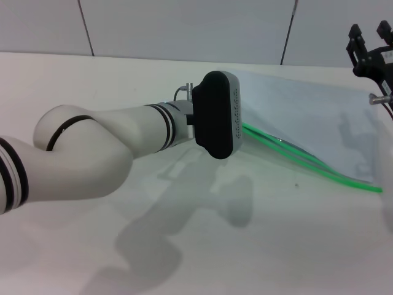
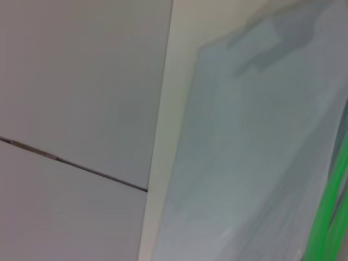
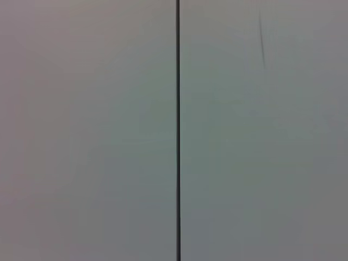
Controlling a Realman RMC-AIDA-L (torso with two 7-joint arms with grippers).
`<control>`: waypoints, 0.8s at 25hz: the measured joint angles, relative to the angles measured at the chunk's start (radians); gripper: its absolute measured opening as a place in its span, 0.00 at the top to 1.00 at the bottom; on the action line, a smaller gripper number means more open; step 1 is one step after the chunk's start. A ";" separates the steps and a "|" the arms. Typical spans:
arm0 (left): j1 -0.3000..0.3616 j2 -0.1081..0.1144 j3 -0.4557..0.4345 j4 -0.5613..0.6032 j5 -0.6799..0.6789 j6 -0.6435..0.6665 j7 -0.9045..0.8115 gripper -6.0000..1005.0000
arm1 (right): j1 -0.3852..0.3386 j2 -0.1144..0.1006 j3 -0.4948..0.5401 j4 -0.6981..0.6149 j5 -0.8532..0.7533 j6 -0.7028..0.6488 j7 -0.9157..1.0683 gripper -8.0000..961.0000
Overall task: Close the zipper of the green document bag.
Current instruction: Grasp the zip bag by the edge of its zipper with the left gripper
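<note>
White table [image 1: 184, 258] holds the bag [image 1: 307, 117] at right, zipper [image 1: 307, 161] gaping; left gripper [image 1: 228, 117], grip unseen, reaches it at centre, needing the slider next.

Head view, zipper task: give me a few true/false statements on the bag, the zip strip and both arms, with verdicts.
1. The translucent pale blue-grey plastic document bag lies flat on the white table. True.
2. The bright green plastic zipper strip shows as two lines gaping apart along the bag's near edge. True.
3. The right gripper is clamped on the zipper. False: it hangs above the bag's far right end, away from the strip.
4. The left arm's black wrist housing sits at the bag's left end. True.
5. The bag stands upright against the wall. False: it lies on the table.
</note>
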 joint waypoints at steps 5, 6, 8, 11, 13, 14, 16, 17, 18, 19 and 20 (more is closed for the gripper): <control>-0.001 0.000 0.003 -0.001 -0.002 -0.001 0.002 0.40 | 0.000 0.000 0.000 0.000 0.000 0.000 0.000 0.45; -0.001 0.000 0.003 -0.001 -0.002 -0.003 0.002 0.42 | 0.000 0.000 0.000 0.000 0.000 0.000 0.000 0.45; 0.001 0.000 0.003 -0.001 -0.002 -0.011 0.002 0.47 | 0.000 0.000 0.000 0.000 0.000 0.000 0.000 0.45; 0.006 0.000 -0.001 -0.001 -0.005 -0.025 -0.003 0.55 | -0.001 0.000 0.000 0.001 0.000 0.000 0.000 0.45; 0.006 0.000 -0.003 -0.003 -0.011 -0.027 -0.004 0.61 | -0.001 0.000 0.000 0.001 0.000 0.000 0.000 0.45; 0.006 0.000 -0.004 -0.005 -0.013 -0.027 -0.004 0.65 | -0.002 0.000 0.000 0.001 0.000 0.000 0.000 0.45; 0.006 0.000 -0.005 -0.009 -0.016 -0.027 -0.004 0.73 | -0.002 0.000 0.000 0.001 0.000 0.000 0.000 0.45; 0.006 0.000 -0.006 -0.010 -0.018 -0.027 -0.004 0.77 | -0.002 0.000 0.000 0.001 0.000 0.000 0.000 0.45; 0.006 0.000 -0.006 -0.010 -0.020 -0.027 -0.004 0.81 | -0.003 0.000 0.000 0.001 0.000 0.000 0.000 0.45; 0.006 0.000 -0.005 -0.010 -0.021 -0.030 -0.004 0.83 | -0.003 0.000 0.000 0.001 0.000 0.000 0.000 0.45; 0.006 0.000 -0.003 -0.010 -0.022 -0.034 -0.004 0.84 | -0.004 0.000 -0.001 0.000 0.000 0.000 0.000 0.45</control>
